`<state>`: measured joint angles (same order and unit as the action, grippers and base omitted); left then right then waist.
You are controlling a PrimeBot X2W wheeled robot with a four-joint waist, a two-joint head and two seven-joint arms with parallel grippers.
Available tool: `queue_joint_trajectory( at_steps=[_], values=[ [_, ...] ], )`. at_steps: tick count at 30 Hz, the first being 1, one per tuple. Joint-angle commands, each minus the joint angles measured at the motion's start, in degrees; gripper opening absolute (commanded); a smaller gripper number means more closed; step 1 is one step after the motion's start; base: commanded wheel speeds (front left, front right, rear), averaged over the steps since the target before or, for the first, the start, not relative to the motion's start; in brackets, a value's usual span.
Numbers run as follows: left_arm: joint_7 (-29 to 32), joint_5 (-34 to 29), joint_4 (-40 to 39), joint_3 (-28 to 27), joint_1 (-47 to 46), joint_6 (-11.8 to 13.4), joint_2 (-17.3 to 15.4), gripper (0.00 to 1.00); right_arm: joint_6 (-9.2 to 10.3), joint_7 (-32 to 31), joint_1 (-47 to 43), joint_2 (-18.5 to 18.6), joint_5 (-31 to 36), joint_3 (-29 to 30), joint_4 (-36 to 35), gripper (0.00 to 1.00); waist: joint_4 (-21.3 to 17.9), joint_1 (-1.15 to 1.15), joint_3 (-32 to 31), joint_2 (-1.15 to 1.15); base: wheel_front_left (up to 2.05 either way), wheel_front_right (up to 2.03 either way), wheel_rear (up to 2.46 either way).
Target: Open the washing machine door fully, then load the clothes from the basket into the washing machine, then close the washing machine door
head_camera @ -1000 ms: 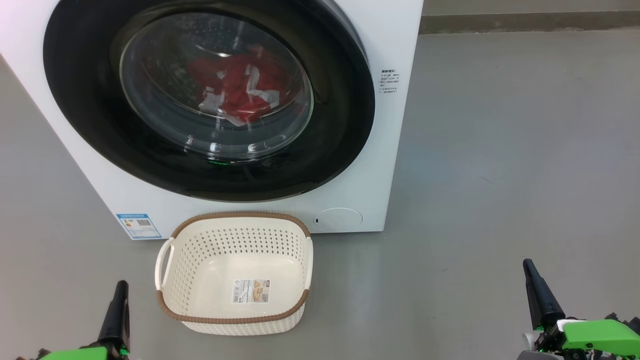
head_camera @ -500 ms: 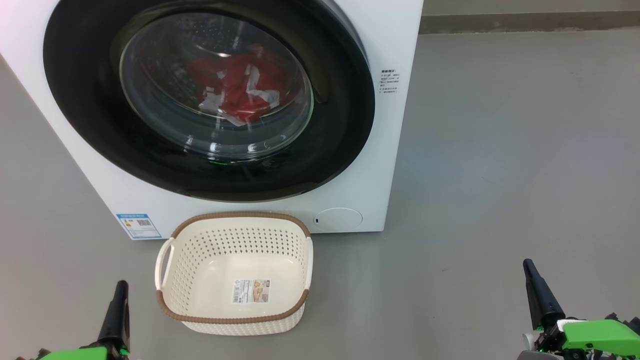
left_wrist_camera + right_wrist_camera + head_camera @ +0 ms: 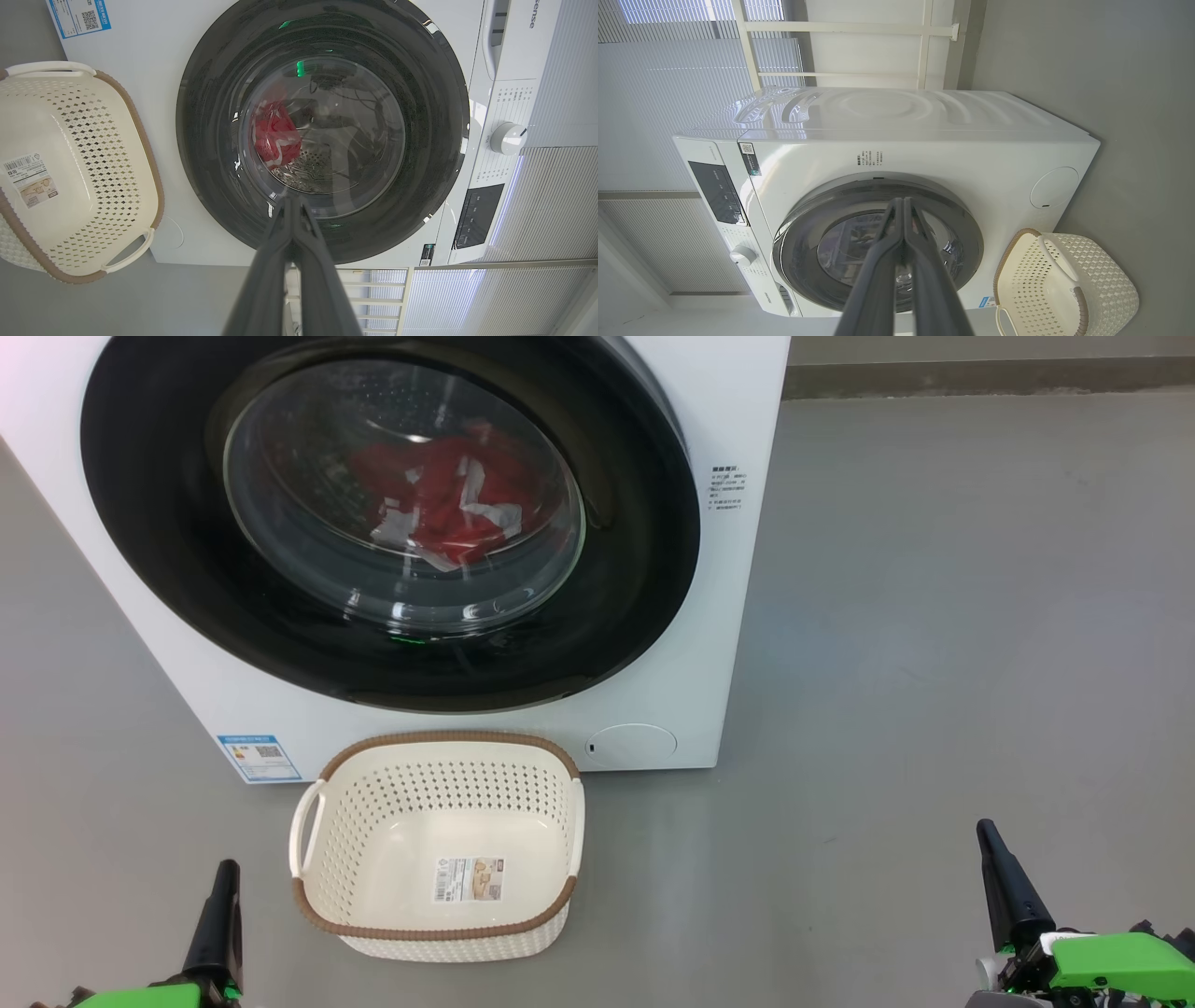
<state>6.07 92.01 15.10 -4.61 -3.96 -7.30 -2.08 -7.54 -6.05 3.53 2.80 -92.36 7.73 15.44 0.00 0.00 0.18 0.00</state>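
Door (image 3: 616, 569) — shut flush on the washer (image 3: 738, 411), ahead of both tools. Clothes (image 3: 448, 504) — red, inside the drum behind the glass. Basket (image 3: 439, 739) empty, on the floor (image 3: 934, 616) just before the washer, nearer our left tool (image 3: 224, 877); right tool (image 3: 988, 835) well apart. Both tools are pinched together, holding nothing. We judge the task done; nothing stands between tools and door.

Soft, even daylight came brightest from the white slatted window blinds (image 3: 668, 84). Pale reflections streaked the clear bulging glass of the glossy black round door (image 3: 149, 523) and the top of the big white washer (image 3: 878, 109). Wrist views bowed straight lines near their edges.
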Motion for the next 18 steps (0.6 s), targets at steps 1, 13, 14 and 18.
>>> queue_joint_trajectory(
  at_steps=[1, 13, 14, 18],
  values=[
    [0.4, 0.1, -1.1, -1.9, -2.2, -0.2, -0.8, 0.00, 0.05, -0.4, 2.6, 0.2, 0.2, -1.3, -1.4, 0.00, 0.0, 0.00, 0.0, 0.00, 0.00, 0.00, 0.00],
    [0.4, 0.1, -1.1, -1.9, -2.2, -0.2, -0.8, 0.00, 0.05, -0.4, 2.6, 0.1, 0.2, -1.2, -1.4, 0.00, 0.0, 0.00, 0.0, 0.00, 0.00, 0.00, 0.00],
    [0.4, 0.1, -1.1, -1.9, -2.2, -0.2, -0.8, 0.00, 0.05, -0.4, 2.6, 0.1, 0.2, -1.2, -1.4, 0.00, 0.0, 0.00, 0.0, 0.00, 0.00, 0.00, 0.00],
    [0.4, 0.1, -1.1, -1.9, -2.2, -0.2, -0.8, 0.00, 0.05, -0.4, 2.6, 0.1, 0.2, -1.2, -1.4, 0.00, 0.0, 0.00, 0.0, 0.00, 0.00, 0.00, 0.00]
  ],
)
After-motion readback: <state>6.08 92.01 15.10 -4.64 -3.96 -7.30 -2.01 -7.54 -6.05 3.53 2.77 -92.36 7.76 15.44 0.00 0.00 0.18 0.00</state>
